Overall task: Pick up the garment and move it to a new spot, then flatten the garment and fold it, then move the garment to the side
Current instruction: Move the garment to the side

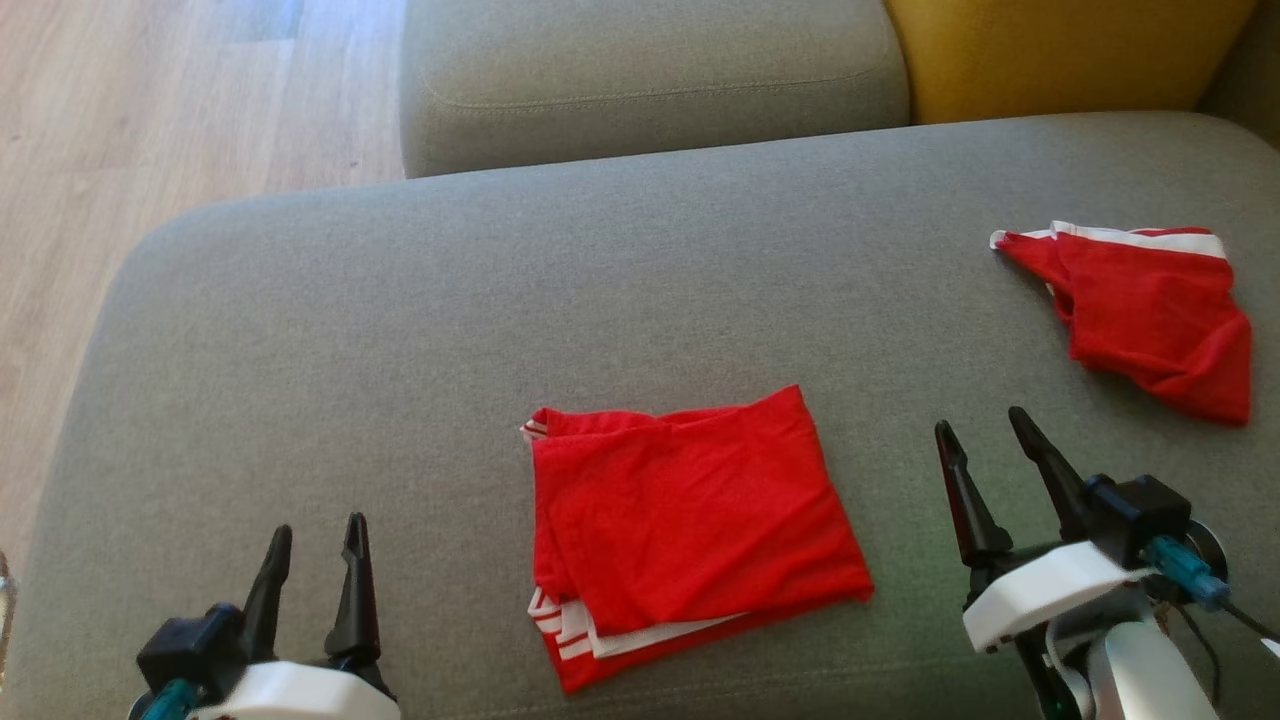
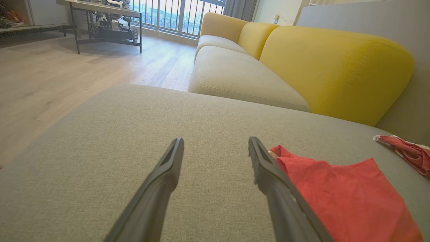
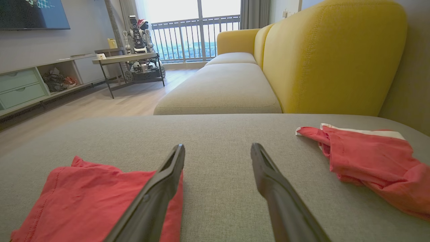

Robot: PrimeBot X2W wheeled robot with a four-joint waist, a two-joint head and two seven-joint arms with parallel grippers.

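A red garment with white stripes (image 1: 690, 520) lies folded into a rough square on the grey sofa seat (image 1: 400, 330), between my two grippers. It also shows in the left wrist view (image 2: 342, 198) and the right wrist view (image 3: 87, 201). My left gripper (image 1: 315, 540) hovers open at the lower left, well clear of the cloth. To the folded garment's right, my right gripper (image 1: 985, 445) is open with nothing between its fingers. Both pairs of fingers (image 2: 158, 191) (image 3: 275, 191) stand apart over bare fabric.
A second red garment with a white band (image 1: 1140, 310) lies crumpled at the seat's far right. A yellow backrest (image 1: 1060, 50) and another grey cushion (image 1: 640, 70) lie beyond. Wooden floor (image 1: 150, 110) runs along the left edge. A table (image 3: 127, 60) stands farther off.
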